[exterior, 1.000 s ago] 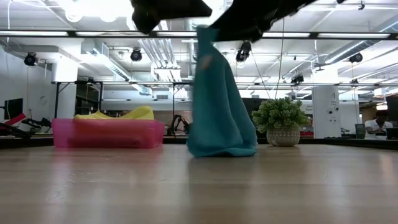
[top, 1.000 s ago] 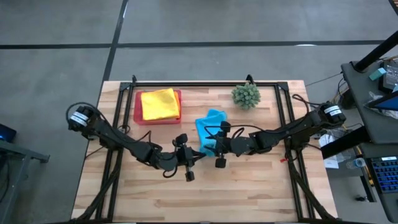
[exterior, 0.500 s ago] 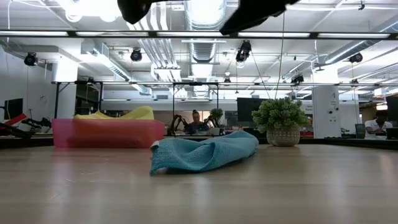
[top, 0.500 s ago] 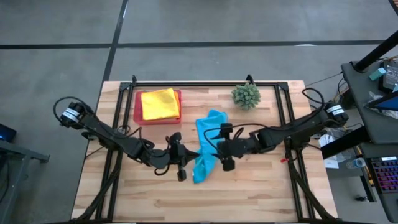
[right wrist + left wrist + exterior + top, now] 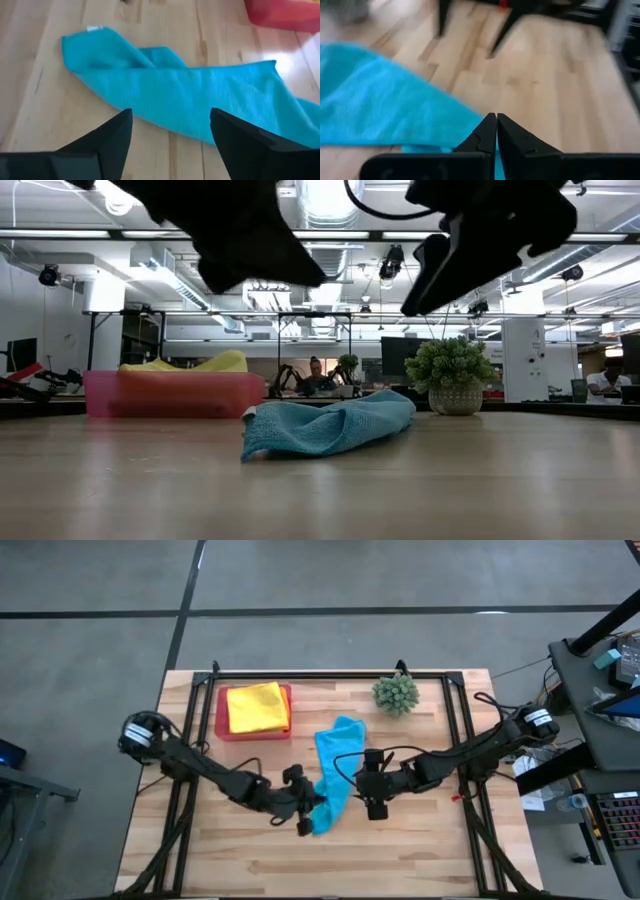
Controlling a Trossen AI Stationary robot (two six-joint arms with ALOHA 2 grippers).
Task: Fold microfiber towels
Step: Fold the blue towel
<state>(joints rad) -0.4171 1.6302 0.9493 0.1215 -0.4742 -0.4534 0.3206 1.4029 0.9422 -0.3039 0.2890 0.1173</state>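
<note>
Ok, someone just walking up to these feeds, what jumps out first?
The blue towel, lying crumpled in a long strip mid-table, with both arms meeting over it: the left pincer shut at its near end, the right pincer open beside it. Next, the yellow towel heaped on the pink tray at the back left, and the green plant ball at the back.

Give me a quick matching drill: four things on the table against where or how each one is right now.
1 turquoise towel
2 yellow towel
3 left gripper
4 right gripper

A lying in the pink tray
B shut, at the towel's near end
C open above the towel
D crumpled long on the wood

Pairs: 1-D, 2-A, 3-B, 4-C
</note>
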